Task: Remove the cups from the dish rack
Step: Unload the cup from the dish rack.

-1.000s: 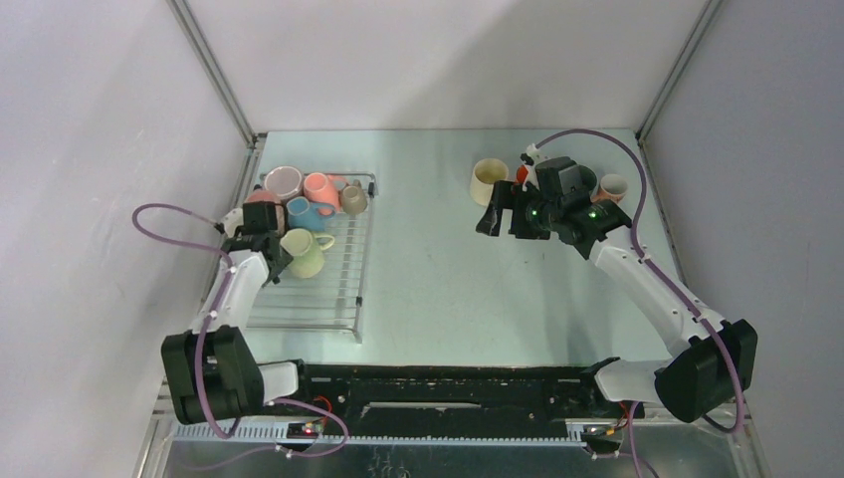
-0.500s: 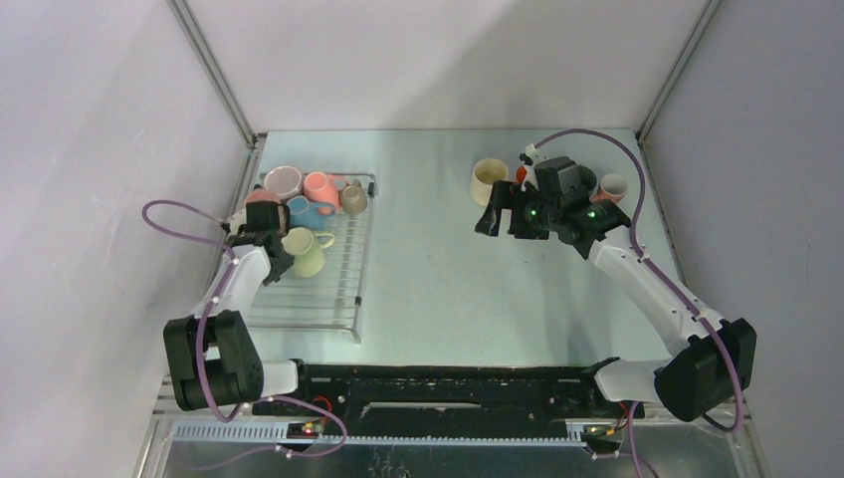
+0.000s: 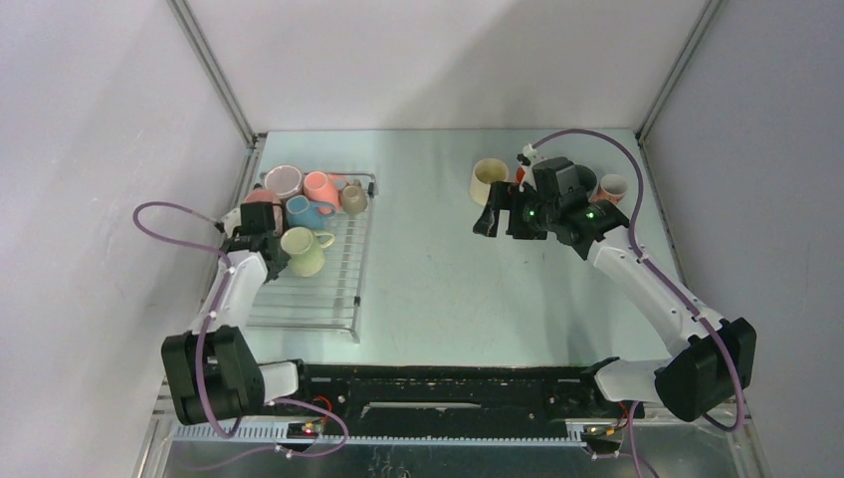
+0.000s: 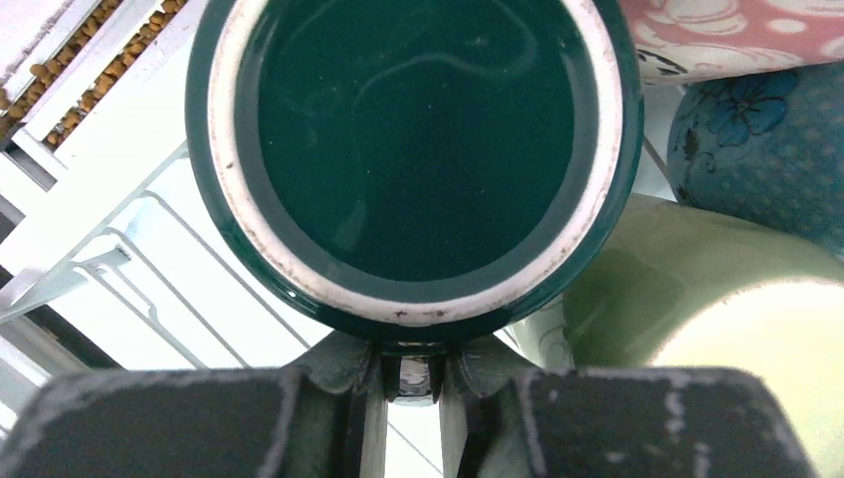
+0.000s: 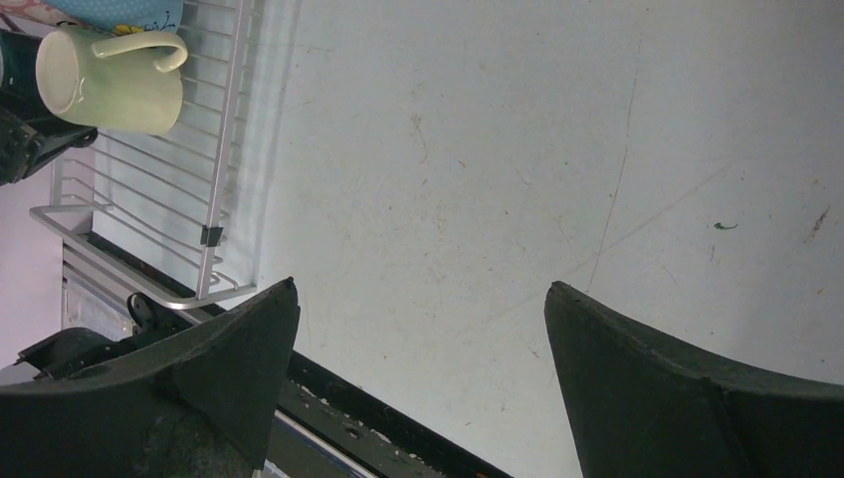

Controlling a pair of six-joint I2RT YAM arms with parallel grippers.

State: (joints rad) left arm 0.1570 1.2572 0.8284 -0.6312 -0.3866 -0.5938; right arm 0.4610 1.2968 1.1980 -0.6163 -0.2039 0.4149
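Left jaws closed onto green cup (image 4: 408,149), arm reaching over rack (image 3: 320,299)

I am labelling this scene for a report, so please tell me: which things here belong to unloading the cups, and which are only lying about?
Part of the job: dish rack; dark green cup; light green cup; blue cup; pink cup; lilac-white cup; beige cup; cream cup.
Not part of it: table; purple cable; green speck.

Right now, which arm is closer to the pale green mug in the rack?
Left. The left gripper grips a dark green cup right beside the pale green mug; the right gripper hangs open far across the table, near a cream cup.
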